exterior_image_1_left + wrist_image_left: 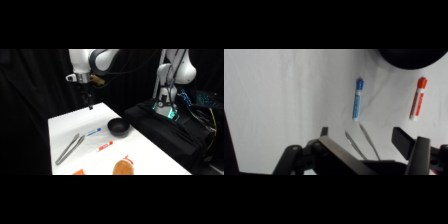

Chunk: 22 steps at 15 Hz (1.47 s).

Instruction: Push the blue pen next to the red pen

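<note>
Arm: a white robot arm reaches over the far end of a white table [65, 125] from the upper right.
Gripper: the gripper [90, 106] hangs above the table's far edge, touching nothing. It holds nothing, and its fingers stand wide open.
Blue pen: the blue pen [93, 132] lies flat near the table's middle, at about 5 o'clock from the gripper in the side view. In the wrist view the blue pen [357, 98] lies well apart from the fingers.
Red pen: the red pen [105, 146] lies flat, near the blue pen at its 5 o'clock, not touching it.
Bowl: a black bowl [119, 127] sits just beside the blue pen at its 3 o'clock.
Tongs: silver tongs [70, 148] lie at 8 o'clock from the blue pen.
Round thing: an orange-brown object [123, 167] sits at the table's near edge.
</note>
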{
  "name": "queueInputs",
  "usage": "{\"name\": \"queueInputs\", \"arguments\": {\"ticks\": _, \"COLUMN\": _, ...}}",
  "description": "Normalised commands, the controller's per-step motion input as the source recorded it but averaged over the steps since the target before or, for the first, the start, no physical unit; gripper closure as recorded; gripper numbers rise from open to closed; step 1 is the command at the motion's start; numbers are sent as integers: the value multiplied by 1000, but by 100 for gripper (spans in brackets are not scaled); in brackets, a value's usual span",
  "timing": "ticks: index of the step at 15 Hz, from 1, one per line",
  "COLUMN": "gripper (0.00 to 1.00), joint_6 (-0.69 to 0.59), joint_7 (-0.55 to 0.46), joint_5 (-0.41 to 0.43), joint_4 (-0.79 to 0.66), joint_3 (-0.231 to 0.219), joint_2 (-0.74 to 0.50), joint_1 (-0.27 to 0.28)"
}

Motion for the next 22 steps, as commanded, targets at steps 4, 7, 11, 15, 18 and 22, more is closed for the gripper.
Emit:
{"name": "queueInputs", "arguments": {"ticks": 4, "gripper": 0, "joint_6": 157, "joint_7": -182, "joint_5": 120, "joint_4": 362, "joint_3": 41, "joint_2": 385, "joint_1": -142}}
{"name": "queueInputs", "arguments": {"ticks": 7, "gripper": 0, "joint_6": 142, "joint_7": -191, "joint_5": 123, "joint_4": 306, "joint_3": 80, "joint_2": 347, "joint_1": -147}}
{"name": "queueInputs", "arguments": {"ticks": 11, "gripper": 0, "joint_6": 121, "joint_7": -202, "joint_5": 142, "joint_4": 288, "joint_3": 112, "joint_2": 338, "joint_1": -160}}
{"name": "queueInputs", "arguments": {"ticks": 15, "gripper": 0, "joint_6": 95, "joint_7": -193, "joint_5": 130, "joint_4": 247, "joint_3": 116, "joint_2": 287, "joint_1": -135}}
{"name": "queueInputs", "arguments": {"ticks": 18, "gripper": 0, "joint_6": 74, "joint_7": -186, "joint_5": 116, "joint_4": 232, "joint_3": 103, "joint_2": 234, "joint_1": -114}}
{"name": "queueInputs", "arguments": {"ticks": 22, "gripper": 0, "joint_6": 55, "joint_7": -193, "joint_5": 117, "joint_4": 221, "joint_3": 99, "joint_2": 188, "joint_1": -114}}
